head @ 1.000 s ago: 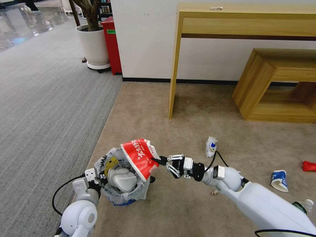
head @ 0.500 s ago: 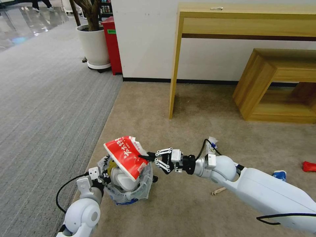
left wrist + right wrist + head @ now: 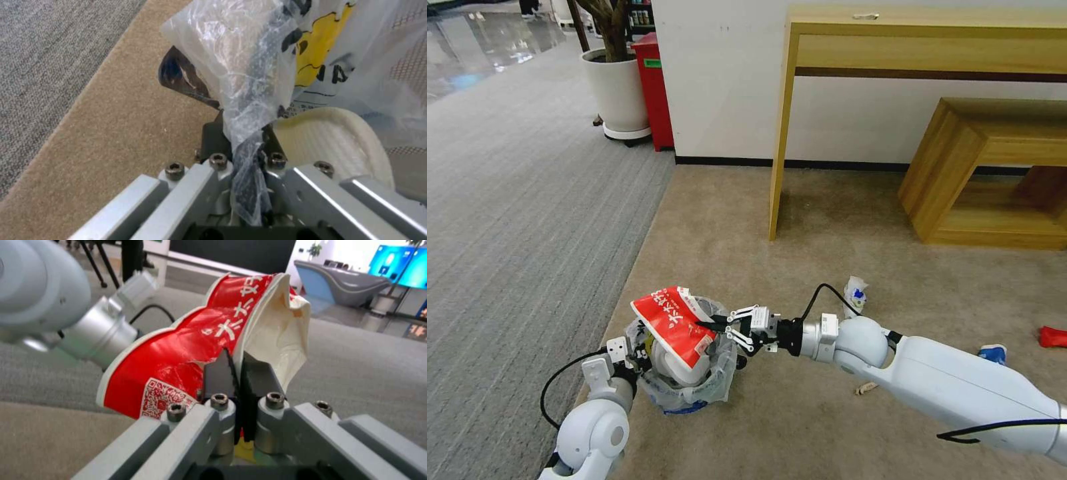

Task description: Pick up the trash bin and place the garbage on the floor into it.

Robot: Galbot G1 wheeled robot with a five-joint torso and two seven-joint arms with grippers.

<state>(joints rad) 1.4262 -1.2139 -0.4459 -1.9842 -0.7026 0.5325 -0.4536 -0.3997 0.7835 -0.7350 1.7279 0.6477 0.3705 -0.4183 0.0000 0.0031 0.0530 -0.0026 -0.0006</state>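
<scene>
The trash bin (image 3: 688, 385), lined with a crinkly white bag (image 3: 262, 63), stands on the beige floor (image 3: 800, 427) with a white slipper (image 3: 662, 360) inside. My left gripper (image 3: 635, 358) is shut on the bin's bagged rim; the left wrist view shows the gripper (image 3: 242, 135) pinching the plastic beside the slipper (image 3: 329, 136). My right gripper (image 3: 706, 325) is shut on a crumpled red-white carton (image 3: 668, 321), tilted over the bin's mouth. The right wrist view shows that gripper (image 3: 236, 365) clamping the carton's (image 3: 178, 360) edge.
More garbage lies to the right: a crumpled white-blue cup (image 3: 855, 295), another cup (image 3: 994, 352), a red wrapper (image 3: 1054, 337), a wooden stick (image 3: 864, 388). A wooden desk leg (image 3: 779, 147) and low shelf (image 3: 994, 173) stand behind. Grey ribbed carpet (image 3: 514, 220) lies left.
My right gripper has carried the carton slightly leftward over the bin's mouth. The left gripper keeps its hold on the bin.
</scene>
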